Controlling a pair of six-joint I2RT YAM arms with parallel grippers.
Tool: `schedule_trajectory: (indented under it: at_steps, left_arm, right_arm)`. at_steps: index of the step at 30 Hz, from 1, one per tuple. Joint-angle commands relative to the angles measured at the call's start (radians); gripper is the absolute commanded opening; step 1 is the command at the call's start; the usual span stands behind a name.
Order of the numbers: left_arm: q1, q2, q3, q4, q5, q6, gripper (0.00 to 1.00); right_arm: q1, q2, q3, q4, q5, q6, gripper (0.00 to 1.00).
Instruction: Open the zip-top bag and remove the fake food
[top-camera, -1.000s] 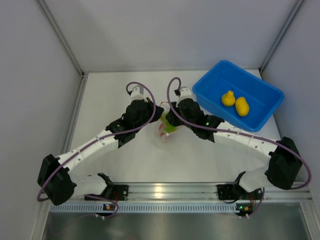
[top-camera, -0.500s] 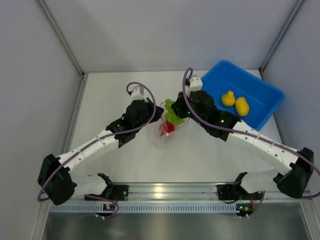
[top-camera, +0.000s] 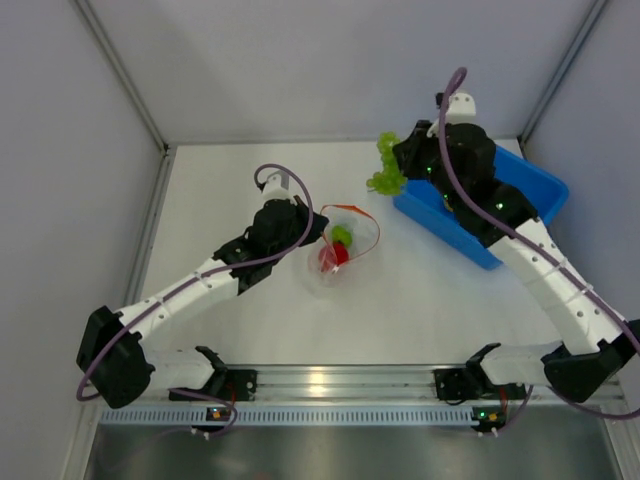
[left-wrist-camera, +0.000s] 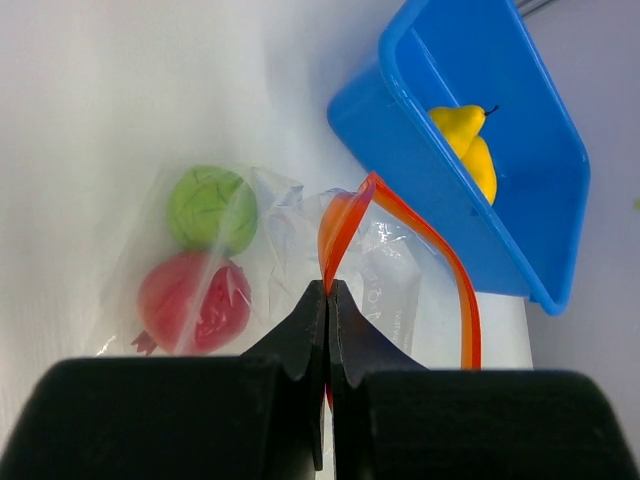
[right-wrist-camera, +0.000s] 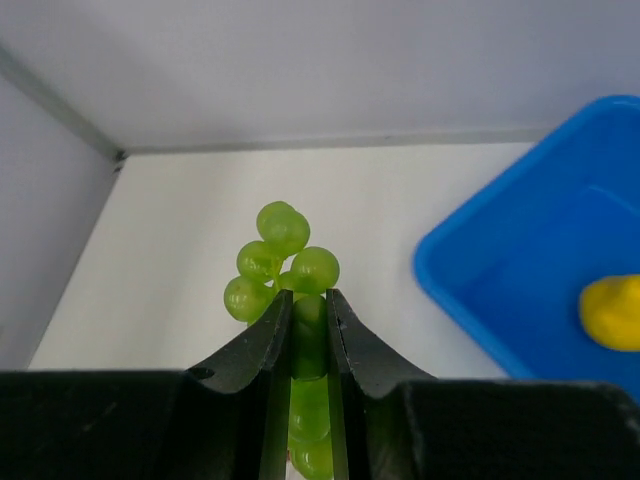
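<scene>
The clear zip-top bag lies mid-table with its orange-red zip strip open in a loop. A red pomegranate and a green round fruit lie inside it. My left gripper is shut on the zip strip's left side; it also shows in the top view. My right gripper is shut on the green grapes and holds them in the air by the blue bin's left corner. A yellow pear and a yellow mango lie in the bin.
The blue plastic bin stands at the back right, partly under my right arm. White enclosure walls stand at the back and on both sides. A metal rail runs along the near edge.
My right gripper has pulled the grapes out of the bag and carried them up and to the right, toward the bin. The left gripper has kept its hold on the zip strip.
</scene>
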Motion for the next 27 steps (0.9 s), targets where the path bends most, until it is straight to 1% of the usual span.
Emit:
schedule_trajectory:
  at_steps: [1,3,4,6,7,9,10,12,13,14,15,17,19,22,23,25,26,27]
  left_arm:
    - [0.006,-0.022,-0.005,0.029,0.008,0.017,0.00]
    - [0.006,-0.025,-0.010,0.029,0.008,0.019,0.00]
    - [0.008,-0.030,-0.011,0.027,0.008,0.019,0.00]
    - [0.011,-0.035,-0.013,0.027,0.009,0.021,0.00]
    - [0.012,-0.039,-0.013,0.029,0.011,0.021,0.00]
    - [0.014,-0.041,-0.013,0.027,0.017,0.021,0.00]
    - [0.014,-0.042,-0.013,0.029,0.020,0.021,0.00]
    - [0.016,-0.045,-0.011,0.027,0.029,0.019,0.00]
    - [0.016,-0.045,-0.010,0.027,0.038,0.019,0.00]
    - [0.016,-0.047,-0.010,0.029,0.045,0.018,0.00]
    - [0.017,-0.047,-0.007,0.027,0.049,0.016,0.00]
    - [0.017,-0.047,-0.005,0.029,0.063,0.014,0.00]
    - [0.017,-0.050,-0.002,0.027,0.068,0.016,0.00]
    - [0.016,-0.058,-0.002,0.029,0.071,0.019,0.00]
    - [0.017,-0.059,-0.002,0.027,0.072,0.021,0.00]
    - [0.017,-0.062,-0.001,0.029,0.075,0.024,0.00]
    - [0.017,-0.064,0.001,0.029,0.078,0.028,0.00]
    - [0.017,-0.064,0.002,0.027,0.078,0.030,0.00]
  right_arm:
    - [-0.176,-0.001,0.043,-0.062,-0.004,-0.022,0.00]
    - [-0.256,0.002,0.033,-0.081,-0.007,-0.023,0.00]
    - [-0.334,0.002,0.021,-0.091,-0.011,-0.025,0.00]
    - [-0.406,0.007,0.008,-0.107,-0.010,-0.019,0.00]
    - [-0.474,0.008,-0.015,-0.108,-0.008,-0.016,0.00]
    - [-0.537,0.018,-0.045,-0.098,-0.010,-0.005,0.00]
    - [-0.592,0.027,-0.073,-0.096,-0.011,-0.003,0.00]
    - [-0.637,0.063,-0.096,-0.093,-0.014,0.009,0.03]
    - [-0.692,0.077,-0.119,-0.087,-0.024,0.011,0.04]
    - [-0.707,0.090,-0.133,-0.082,-0.027,0.018,0.06]
    - [-0.733,0.116,-0.141,-0.081,-0.027,0.027,0.12]
    - [-0.752,0.143,-0.171,-0.067,-0.010,0.034,0.15]
    - [-0.772,0.159,-0.194,-0.048,-0.013,0.035,0.23]
    - [-0.775,0.176,-0.203,-0.050,-0.030,0.032,0.41]
    - [-0.775,0.173,-0.205,-0.050,-0.037,0.029,0.57]
    - [-0.772,0.154,-0.219,-0.045,-0.068,0.021,0.80]
    - [-0.767,0.128,-0.225,-0.035,-0.073,0.018,0.99]
    - [-0.757,0.113,-0.242,-0.027,-0.085,0.012,0.99]
